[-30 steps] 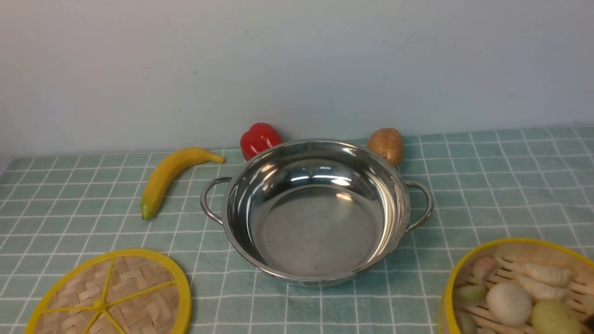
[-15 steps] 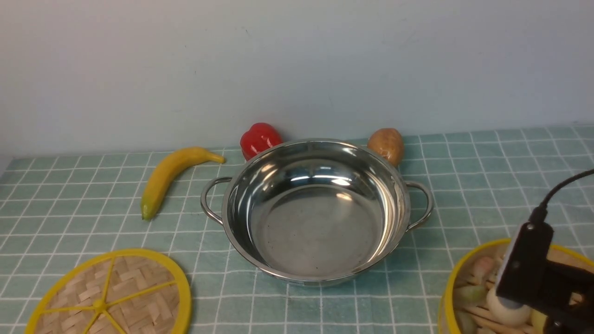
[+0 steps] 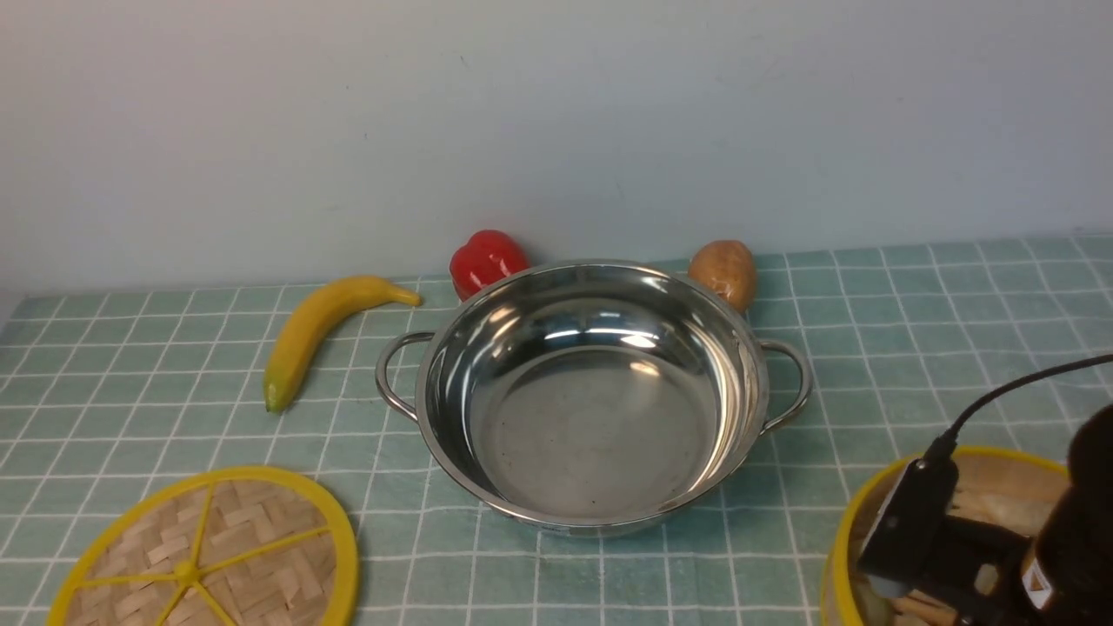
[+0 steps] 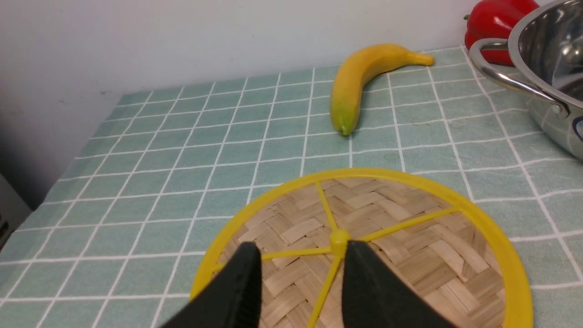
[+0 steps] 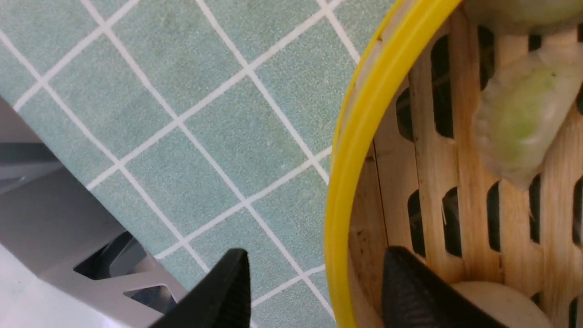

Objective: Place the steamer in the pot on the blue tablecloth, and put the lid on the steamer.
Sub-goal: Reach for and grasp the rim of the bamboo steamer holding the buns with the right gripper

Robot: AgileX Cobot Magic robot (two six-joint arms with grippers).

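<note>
The shiny steel pot (image 3: 591, 400) stands empty in the middle of the blue tablecloth (image 3: 913, 348). At the near left lies the flat woven lid (image 3: 209, 556). In the left wrist view my left gripper (image 4: 303, 273) hangs open above the lid (image 4: 410, 237), its tips either side of a yellow spoke near the hub. The steamer (image 3: 1000, 465) sits at the near right, half hidden by my right arm (image 3: 913, 526). My right gripper (image 5: 314, 278) is open and straddles the steamer's yellow rim (image 5: 360, 136), one finger outside, one inside.
A banana (image 3: 322, 330) lies left of the pot, a red pepper (image 3: 487, 259) and a potato (image 3: 723, 271) behind it by the wall. Dumplings (image 5: 519, 118) and a pale bun (image 5: 496, 303) lie in the steamer. The table's near edge (image 5: 68, 228) is close to the right gripper.
My right arm has come into the front view at the near right and sunk lower over the steamer. Pot, lid and steamer have not moved.
</note>
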